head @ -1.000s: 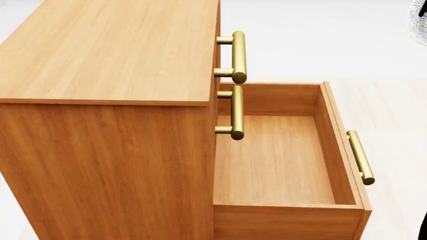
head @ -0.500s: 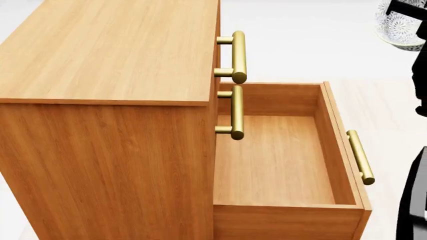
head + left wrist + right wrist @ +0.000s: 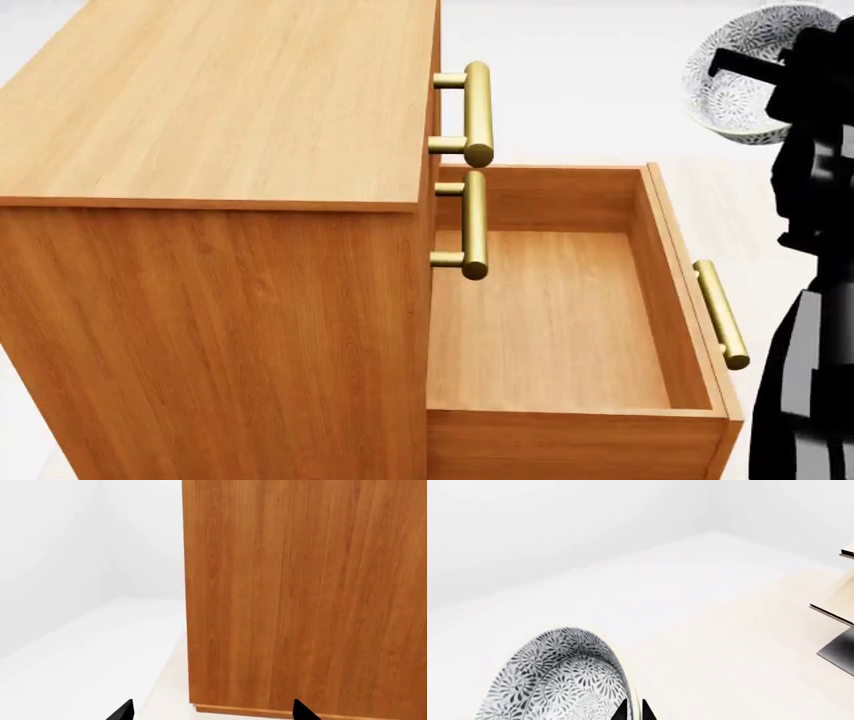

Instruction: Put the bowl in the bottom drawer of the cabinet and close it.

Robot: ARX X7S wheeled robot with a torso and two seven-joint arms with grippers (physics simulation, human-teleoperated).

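Head view: high, looks down on orange-brown wood-grain three-drawer cabinet (image 3: 214,200). Left wrist: close, faces same cabinet's side panel (image 3: 307,595). Right wrist: near blue-grey floral bowl (image 3: 560,680), shared with head view (image 3: 741,85).

From my head camera, the orange-brown wooden cabinet (image 3: 214,200) fills nine o'clock; its open bottom drawer (image 3: 561,330) juts toward four; the floral bowl (image 3: 731,85) hangs at two.

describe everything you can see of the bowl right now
The bowl is small, round and deep, white with a fine blue-grey floral pattern inside and out. It is held in the air, tilted on its side, by the right gripper, whose black fingertips pinch its rim. It hangs beyond the open bottom drawer, not yet in it.
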